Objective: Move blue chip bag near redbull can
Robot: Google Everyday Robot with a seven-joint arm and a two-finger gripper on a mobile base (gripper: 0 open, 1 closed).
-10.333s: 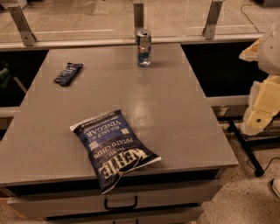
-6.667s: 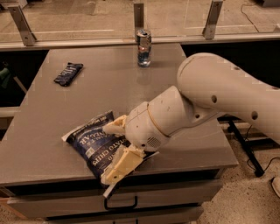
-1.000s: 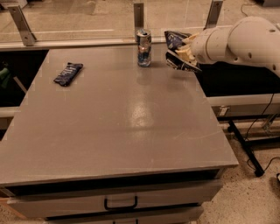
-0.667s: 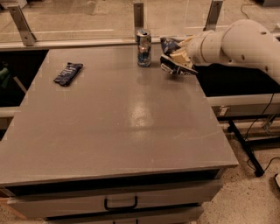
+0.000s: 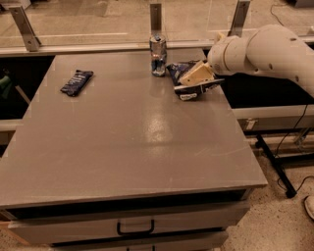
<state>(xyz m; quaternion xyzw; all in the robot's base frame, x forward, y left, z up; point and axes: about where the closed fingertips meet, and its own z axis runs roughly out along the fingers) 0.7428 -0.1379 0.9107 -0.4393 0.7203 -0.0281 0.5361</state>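
Note:
The blue chip bag point(image 5: 177, 71) is crumpled at the far right of the table, just right of the redbull can point(image 5: 157, 55), a small gap apart. The can stands upright near the table's back edge. My gripper point(image 5: 197, 82) reaches in from the right on a white arm point(image 5: 265, 49). Its cream fingers point(image 5: 195, 74) are open at the bag's right part, and the bag's lower edge rests on or just above the tabletop. Part of the bag is hidden behind the fingers.
A small dark blue snack bar wrapper point(image 5: 76, 82) lies at the far left of the grey table point(image 5: 132, 147). A glass rail with metal posts point(image 5: 156, 14) runs behind the table. A drawer handle point(image 5: 135, 228) shows below the front edge.
My gripper has brought the bag down and to the left, from above the table's right edge to the tabletop beside the can.

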